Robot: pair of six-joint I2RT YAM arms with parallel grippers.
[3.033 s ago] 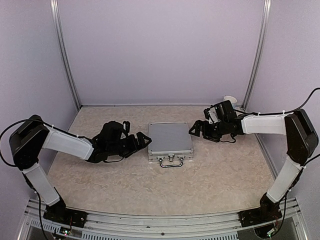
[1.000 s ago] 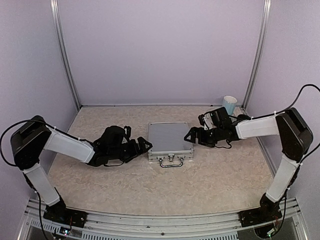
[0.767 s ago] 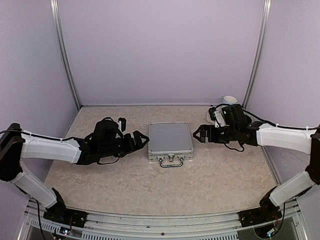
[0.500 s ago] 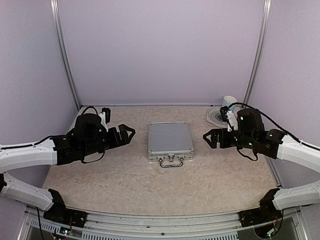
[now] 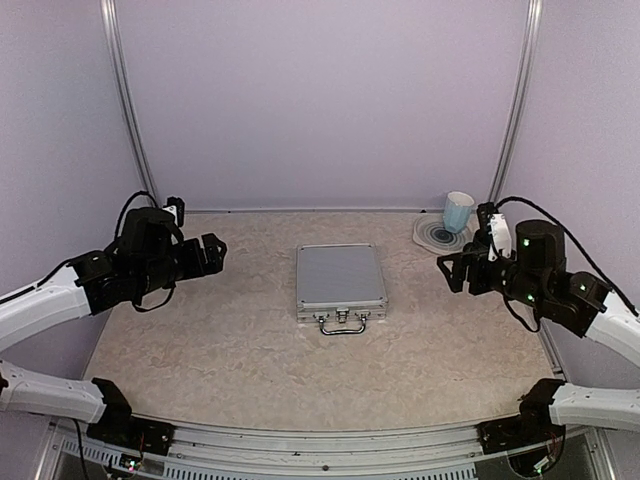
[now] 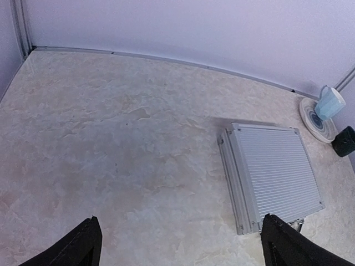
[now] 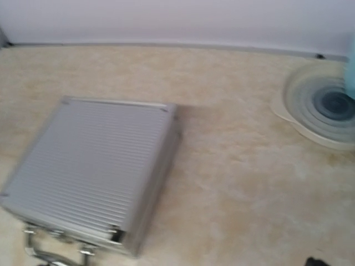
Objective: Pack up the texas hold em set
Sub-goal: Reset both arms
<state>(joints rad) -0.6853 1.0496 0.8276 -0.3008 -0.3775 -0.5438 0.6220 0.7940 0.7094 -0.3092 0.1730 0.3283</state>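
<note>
Briefcase (image 5: 340,280) lies shut and flat in the middle of the table (image 5: 200,340), its handle (image 5: 342,320) pointing toward my bases and its long axis running near-to-far. Only the overhead view takes in my left gripper (image 5: 212,252) and right gripper (image 5: 452,272) whole, both spread wide and empty, well apart either side of it.

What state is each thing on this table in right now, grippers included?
briefcase: shut, lying flat, handle toward the arms.
light-blue mug: upright, on the coaster.
coaster: lying flat.
left gripper: open, empty.
right gripper: open, empty.
</note>
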